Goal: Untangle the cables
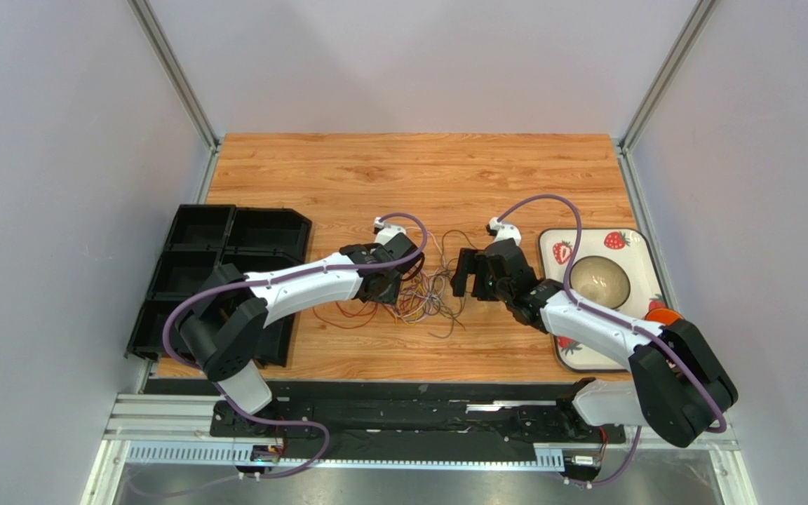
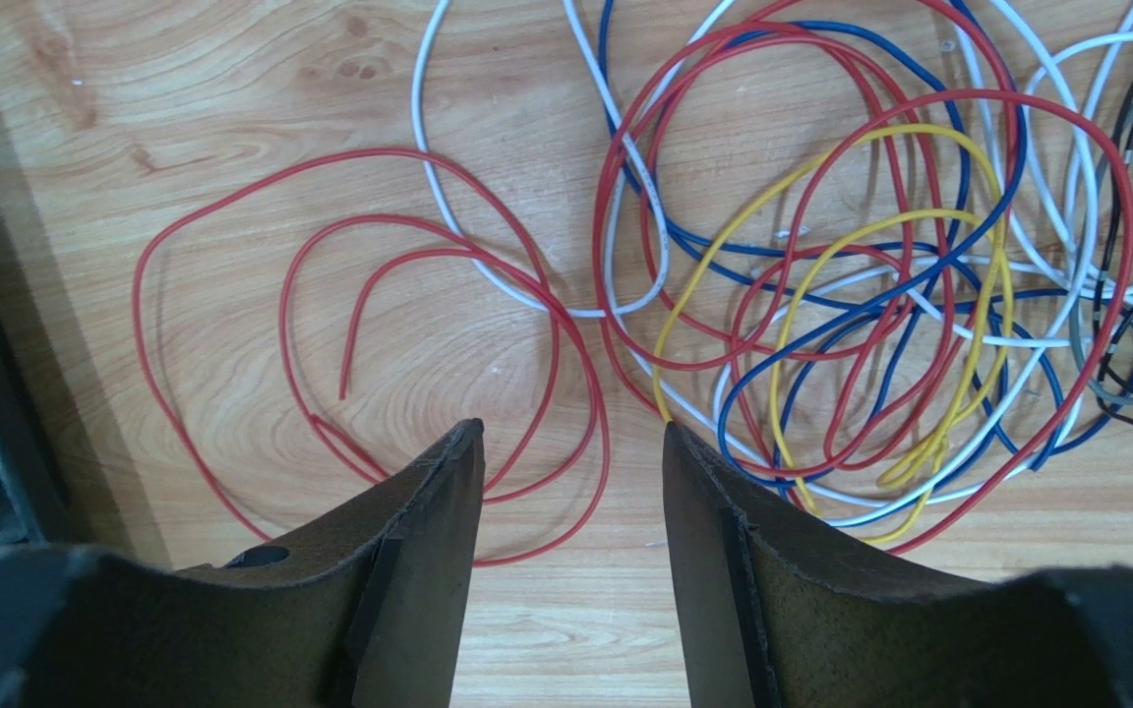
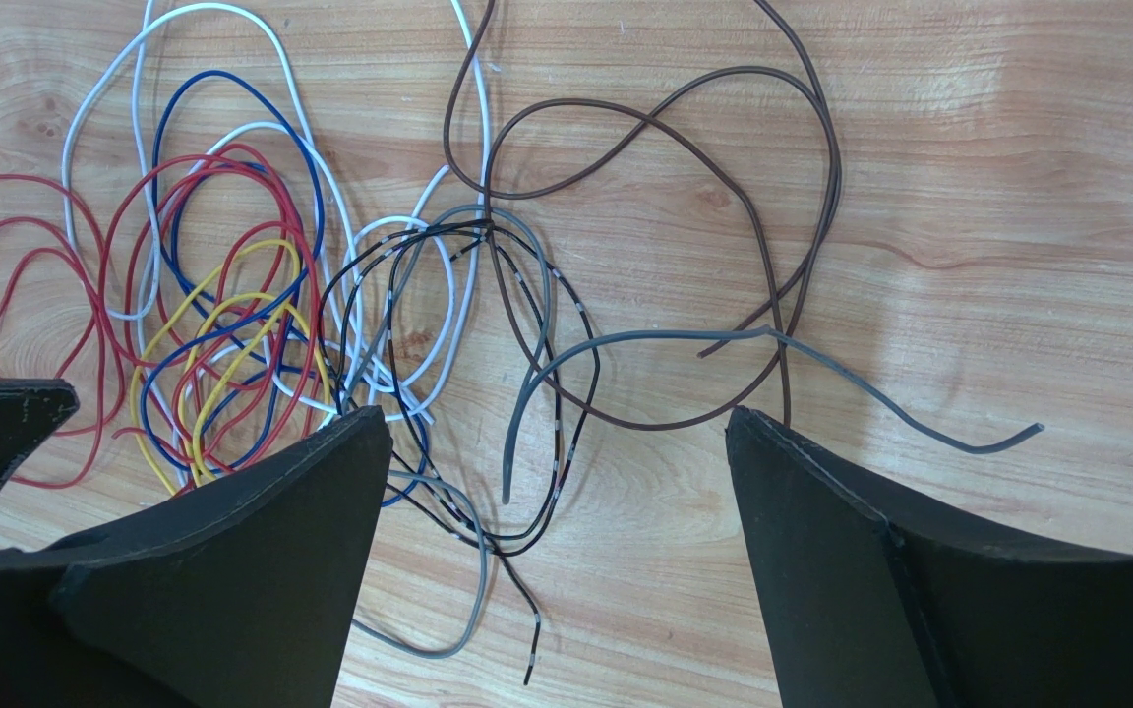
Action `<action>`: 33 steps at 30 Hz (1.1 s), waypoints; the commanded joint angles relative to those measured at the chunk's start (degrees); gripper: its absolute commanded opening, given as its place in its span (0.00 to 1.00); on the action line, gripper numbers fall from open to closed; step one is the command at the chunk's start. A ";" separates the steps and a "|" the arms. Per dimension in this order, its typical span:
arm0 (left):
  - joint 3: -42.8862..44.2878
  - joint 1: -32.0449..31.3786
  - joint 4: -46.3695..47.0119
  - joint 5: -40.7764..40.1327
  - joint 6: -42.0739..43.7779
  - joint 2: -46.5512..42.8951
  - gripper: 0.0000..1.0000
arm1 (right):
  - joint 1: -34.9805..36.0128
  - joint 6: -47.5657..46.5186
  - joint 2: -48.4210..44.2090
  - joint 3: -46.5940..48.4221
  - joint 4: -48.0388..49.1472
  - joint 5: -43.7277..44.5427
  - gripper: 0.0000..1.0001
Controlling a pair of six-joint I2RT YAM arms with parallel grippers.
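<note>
A wooden table (image 1: 377,174) fills the floor of a grey-walled enclosure. A black tray (image 1: 208,237) with several compartments lies at its left edge. On the right lies a square white plate (image 1: 630,244) printed with strawberries, with a pale bowl (image 1: 600,279) standing on it. A small orange object (image 1: 663,312), mostly hidden, shows at the plate's near right corner.

Readable text: we find none in any of the three views.
Cables (image 1: 431,295): we can read no print on the sheaths, even close up in the wrist views.
Plate (image 1: 638,244), at 3 o'clock on the table (image 1: 377,168): we see only painted strawberries, no words.
Trays (image 1: 219,263), at 9 o'clock: plain black, nothing we can read.
</note>
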 commanded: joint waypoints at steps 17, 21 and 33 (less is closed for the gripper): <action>-7.77 3.26 10.67 9.70 2.50 0.84 0.57 | 0.26 -0.91 0.47 2.15 0.69 -0.12 0.89; -7.68 3.26 10.68 9.44 2.32 0.76 0.56 | 0.26 -0.82 0.47 2.06 0.69 -0.03 0.89; -8.03 5.37 10.94 8.29 1.36 3.30 0.25 | 0.26 -0.82 0.29 1.98 0.78 -0.12 0.89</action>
